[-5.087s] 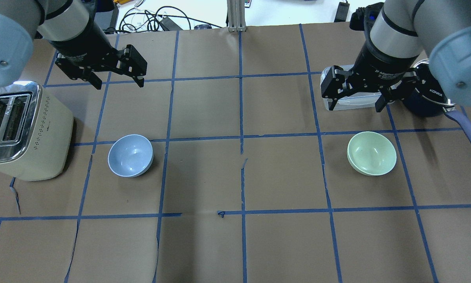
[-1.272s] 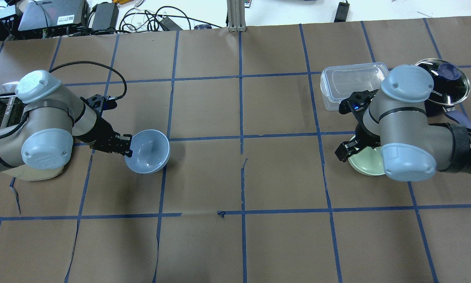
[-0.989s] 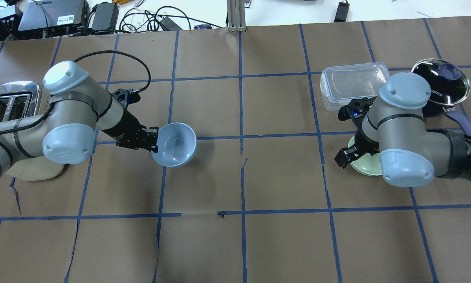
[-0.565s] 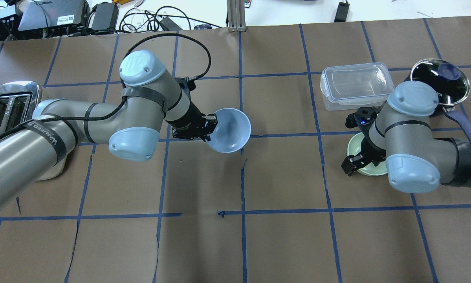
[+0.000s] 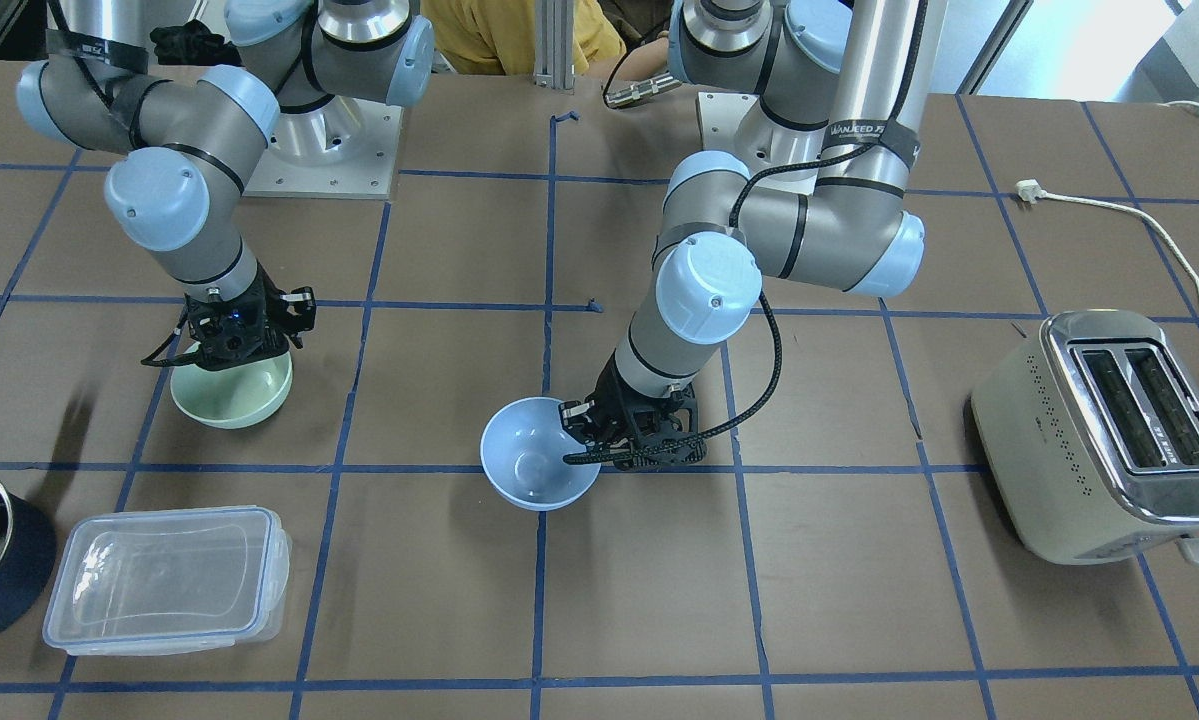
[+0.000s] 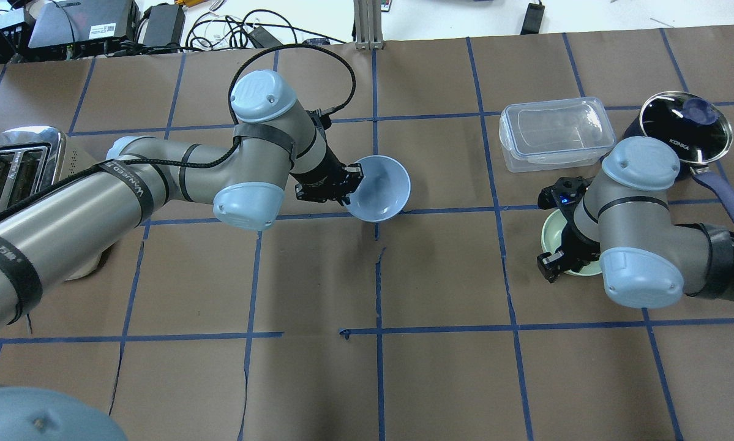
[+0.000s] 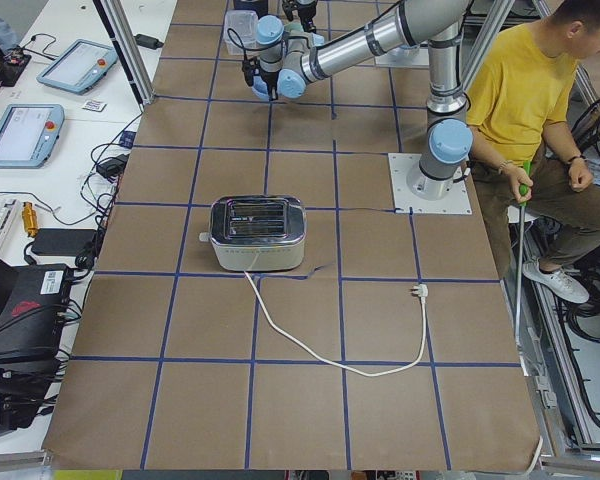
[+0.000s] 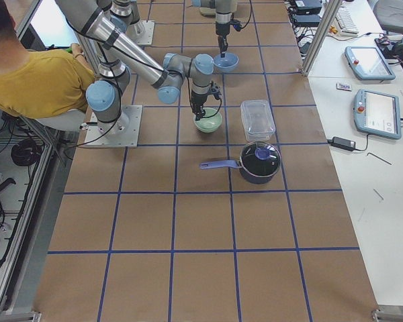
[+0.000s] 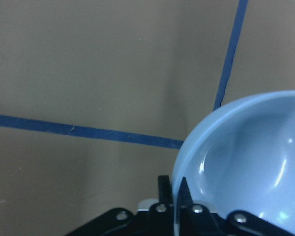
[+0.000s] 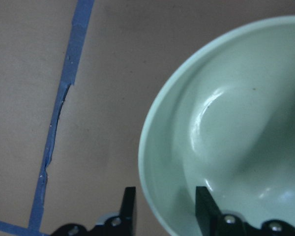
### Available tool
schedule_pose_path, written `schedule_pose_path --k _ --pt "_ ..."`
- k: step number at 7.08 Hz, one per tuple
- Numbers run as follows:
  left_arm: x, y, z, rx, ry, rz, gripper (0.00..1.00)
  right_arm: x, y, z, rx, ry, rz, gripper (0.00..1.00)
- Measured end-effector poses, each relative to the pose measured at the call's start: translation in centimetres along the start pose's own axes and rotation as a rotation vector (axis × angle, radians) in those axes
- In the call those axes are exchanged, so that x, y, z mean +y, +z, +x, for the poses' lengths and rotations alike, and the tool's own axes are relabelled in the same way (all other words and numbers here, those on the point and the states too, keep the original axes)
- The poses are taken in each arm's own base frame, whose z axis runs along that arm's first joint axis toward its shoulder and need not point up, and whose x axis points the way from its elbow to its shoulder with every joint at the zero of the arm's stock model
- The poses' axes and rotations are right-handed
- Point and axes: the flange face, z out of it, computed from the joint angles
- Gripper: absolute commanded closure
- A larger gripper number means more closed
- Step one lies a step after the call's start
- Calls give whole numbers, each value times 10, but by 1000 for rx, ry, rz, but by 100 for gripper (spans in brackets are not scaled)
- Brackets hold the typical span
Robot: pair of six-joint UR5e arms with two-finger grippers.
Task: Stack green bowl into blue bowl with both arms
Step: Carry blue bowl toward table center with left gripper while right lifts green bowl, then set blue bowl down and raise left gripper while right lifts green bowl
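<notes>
Two jointed metal arms: left arm [image 6: 158,177], right arm [image 6: 642,245]. Two round, glossy plastic bowls. The left gripper [image 6: 347,187] pinches the rim of the blue bowl [image 6: 382,190] near the centre of the table [image 6: 440,275]. The right gripper [image 10: 165,191] straddles the green bowl [image 5: 229,400] rim, apparently unclosed.

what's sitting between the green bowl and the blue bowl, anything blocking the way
Nothing visible. Only bare table lies between the green bowl and the blue bowl. The clear container and the pot sit farther from the robot, off that line.
</notes>
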Motion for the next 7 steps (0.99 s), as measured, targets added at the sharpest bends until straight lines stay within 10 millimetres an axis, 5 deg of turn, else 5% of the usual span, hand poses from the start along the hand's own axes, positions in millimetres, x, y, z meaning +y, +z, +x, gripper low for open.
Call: schedule_pose_path --k 1,2,4,6,7 --pt "-5 8 3 -2 2 -3 56 0 0 0 -1 0 -1 100" --pt "-11 13 5 -3 3 -4 30 0 -1 0 -1 0 1 100" --pt "-28 0 12 -17 13 30 26 -2 -7 1 6 18 13 100" --pt "-42 -48 14 -87 71 42 19 -14 -33 8 18 44 30 100" --pt "-44 -83 -1 -155 151 33 19 -26 -57 9 12 69 16 100"
